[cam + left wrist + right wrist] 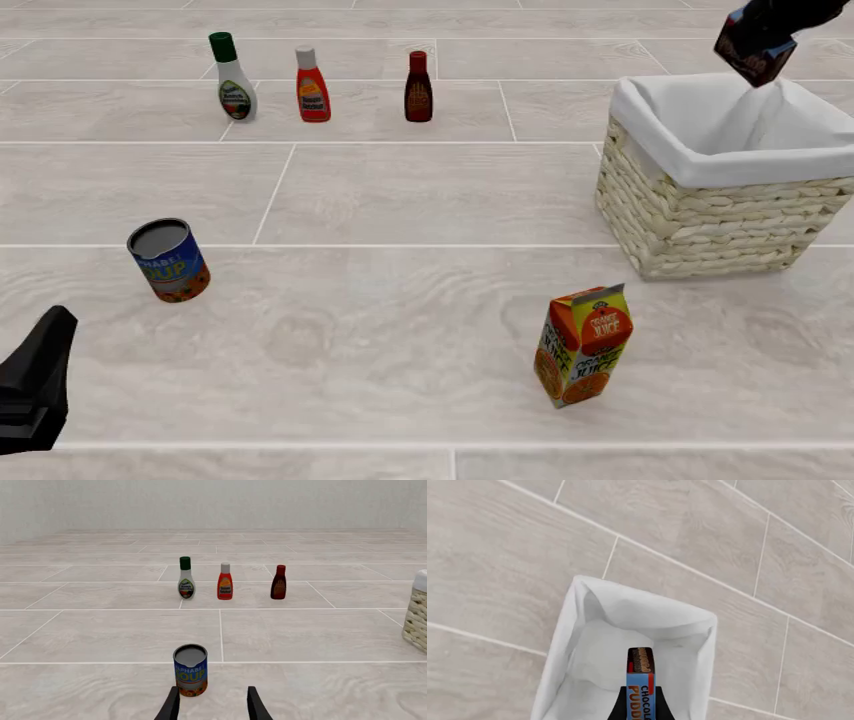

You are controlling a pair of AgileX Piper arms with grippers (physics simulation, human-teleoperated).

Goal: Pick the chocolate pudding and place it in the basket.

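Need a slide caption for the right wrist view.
Right jaws hold small dark brown chocolate pudding box above the white-lined woven wicker basket.

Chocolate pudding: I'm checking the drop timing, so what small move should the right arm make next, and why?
Probably lower it a little, then open the right end effector. The chocolate pudding is gripped and hangs above the basket; the right wrist view shows the white liner directly beneath it. A short descent should keep the box from bouncing out.
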